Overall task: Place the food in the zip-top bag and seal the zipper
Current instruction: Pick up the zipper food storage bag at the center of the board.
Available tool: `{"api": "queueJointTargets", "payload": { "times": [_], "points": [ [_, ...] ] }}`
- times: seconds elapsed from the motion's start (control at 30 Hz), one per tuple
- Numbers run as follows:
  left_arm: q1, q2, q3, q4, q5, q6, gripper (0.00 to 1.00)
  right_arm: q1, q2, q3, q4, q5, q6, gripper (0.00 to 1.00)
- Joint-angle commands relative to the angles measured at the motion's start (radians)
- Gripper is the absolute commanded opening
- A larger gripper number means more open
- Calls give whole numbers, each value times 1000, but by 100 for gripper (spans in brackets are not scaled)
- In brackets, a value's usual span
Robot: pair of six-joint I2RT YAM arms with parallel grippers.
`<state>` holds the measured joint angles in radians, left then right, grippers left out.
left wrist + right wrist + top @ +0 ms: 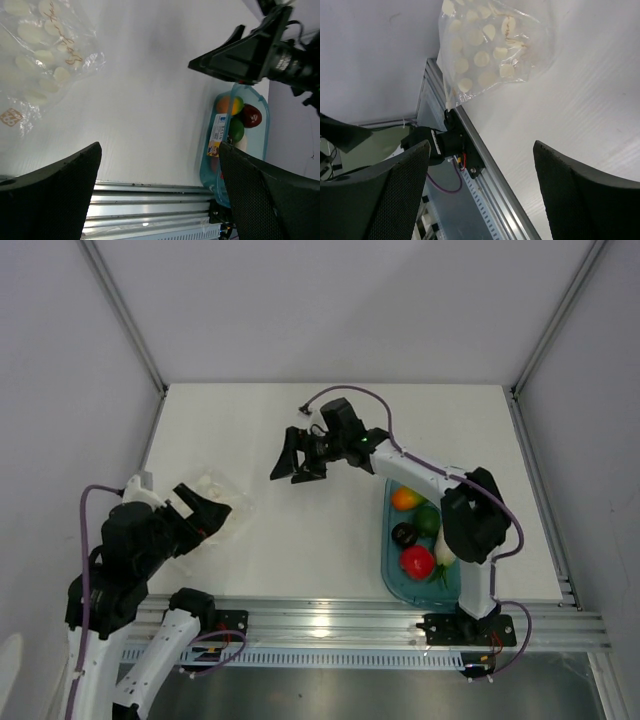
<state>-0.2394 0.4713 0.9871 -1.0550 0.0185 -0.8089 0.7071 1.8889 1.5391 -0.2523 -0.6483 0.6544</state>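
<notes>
Clear, crinkly zip-top bag (224,486), printed with pale ovals, flat on tabletop (300,540) just ahead of wide, empty left jaws. Right jaws likewise wide, empty; food (418,561) in teal tray (393,581) behind them.

We count one left gripper (205,503), one right gripper (285,472), one zip-top bag (218,486), one teal tray (388,545) and at least six food pieces: red tomato (418,561), dark red piece, white radish (444,552), dark purple piece (404,534), green piece (428,518), orange-yellow piece (405,498).
</notes>
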Motion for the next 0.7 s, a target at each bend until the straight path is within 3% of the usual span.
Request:
{"api": "queueJointTargets", "payload": {
  "times": [0.0,0.2,0.37,0.43,0.53,0.57,0.67],
  "points": [
    [8,16,129,-163,-110,48,99,40,91,127,-48,-82,-9,85],
    [8,24,243,-195,-127,108,97,135,236,165,-1,-131,-1,79],
    [8,-28,278,-215,-146,65,95,235,323,347,-241,18,-293,80],
    [8,-72,263,-185,-121,60,93,258,352,383,-268,-14,-322,81],
    [8,-157,240,-140,-127,19,87,253,378,328,-106,-199,-150,82],
    [8,-167,237,-138,-130,-8,85,256,378,302,30,-226,-36,82],
    [8,-166,248,-158,-129,-32,85,272,400,257,178,-231,100,88]
  ]
}}
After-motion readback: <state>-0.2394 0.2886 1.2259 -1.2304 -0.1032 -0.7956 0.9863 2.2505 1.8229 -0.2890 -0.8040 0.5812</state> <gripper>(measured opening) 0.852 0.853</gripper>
